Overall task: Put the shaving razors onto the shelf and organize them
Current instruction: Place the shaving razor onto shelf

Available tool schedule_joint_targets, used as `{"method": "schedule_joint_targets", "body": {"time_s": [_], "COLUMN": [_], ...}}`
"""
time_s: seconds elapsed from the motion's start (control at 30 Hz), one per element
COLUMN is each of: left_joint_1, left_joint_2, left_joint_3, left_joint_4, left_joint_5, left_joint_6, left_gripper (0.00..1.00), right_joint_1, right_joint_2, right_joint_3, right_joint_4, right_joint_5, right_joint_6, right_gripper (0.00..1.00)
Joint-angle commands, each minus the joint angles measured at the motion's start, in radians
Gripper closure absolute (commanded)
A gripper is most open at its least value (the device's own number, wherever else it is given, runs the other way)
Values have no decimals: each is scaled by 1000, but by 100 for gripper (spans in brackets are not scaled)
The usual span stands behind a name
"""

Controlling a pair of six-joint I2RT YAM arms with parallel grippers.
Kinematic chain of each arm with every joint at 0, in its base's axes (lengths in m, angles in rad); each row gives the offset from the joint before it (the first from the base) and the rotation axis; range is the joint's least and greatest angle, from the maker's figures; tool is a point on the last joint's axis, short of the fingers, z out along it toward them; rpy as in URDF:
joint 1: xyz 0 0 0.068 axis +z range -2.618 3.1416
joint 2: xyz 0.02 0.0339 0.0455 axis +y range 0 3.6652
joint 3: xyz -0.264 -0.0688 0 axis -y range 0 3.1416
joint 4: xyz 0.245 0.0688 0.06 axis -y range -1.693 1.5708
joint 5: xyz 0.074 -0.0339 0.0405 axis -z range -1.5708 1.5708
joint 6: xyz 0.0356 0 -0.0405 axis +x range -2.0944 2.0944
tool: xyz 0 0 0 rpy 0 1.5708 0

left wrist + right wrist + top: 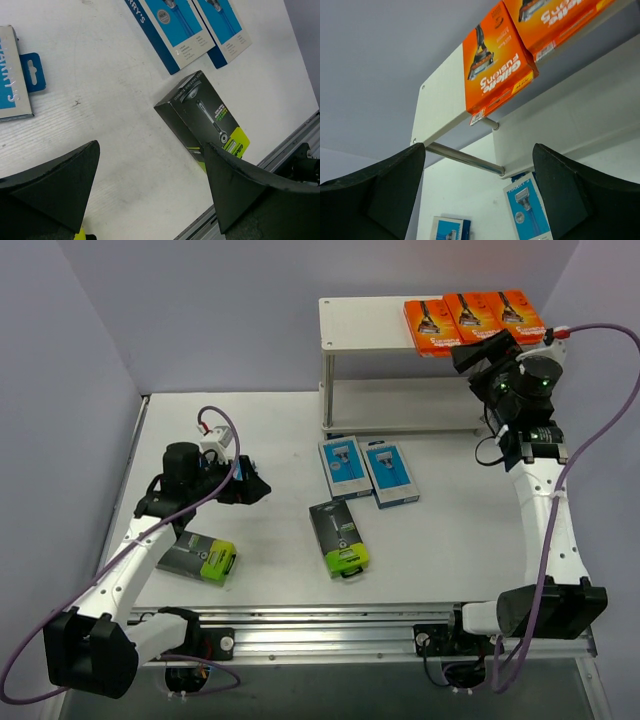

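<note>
The shelf (365, 315) stands at the back with three orange razor packs (473, 318) side by side on the right part of its top board. Two light blue packs (343, 468) (390, 473) and a black, lime-ended pack (340, 538) lie mid-table. Another black pack (197, 558) lies partly under the left arm. My left gripper (255, 485) (151, 145) hangs open and empty over bare table, left of the black pack (207, 117). A third blue pack (12, 75) lies at that view's left edge. My right gripper (470, 355) (480, 146) is open and empty by the shelf's right end, just off the orange packs (497, 65).
A metal corner post (465, 157) of the shelf runs between the right fingers' line of sight, with the lower board (560, 120) behind it. A metal rail (330, 625) runs along the table's near edge. Purple walls close the left and back.
</note>
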Motion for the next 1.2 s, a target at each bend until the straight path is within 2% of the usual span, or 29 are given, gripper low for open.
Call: {"method": "schedule_joint_targets", "body": {"time_s": [0.0, 0.2, 0.53, 0.63, 0.9, 1.1, 1.17], "left_joint_1": [-4, -4, -6, -4, -9, -35, -45], "left_joint_2": [-36, -40, -33, -33, -59, -66, -62], "left_joint_3": [49, 51, 40, 41, 40, 55, 96], "left_joint_4": [-23, -23, 0, 3, 40, 96, 107], "left_joint_5": [-57, -63, -6, -6, -11, -11, -17], "left_joint_6": [23, 20, 2, 2, -9, -73, -98], "left_gripper": [6, 6, 6, 6, 6, 6, 6], "right_joint_1": [-8, -8, -5, 1, 32, 35, 35], "right_joint_2": [-46, 66, 280, 327, 267, 117, 75], "right_joint_3": [141, 402, 603, 666, 574, 372, 259], "right_joint_4": [-76, -161, -150, -158, -105, -50, -17], "right_joint_5": [32, -19, -80, -94, -100, -116, -117], "right_joint_6": [-160, -313, -430, -442, -462, -421, -399], "right_gripper": [17, 20, 34, 35, 35, 42, 44]}}
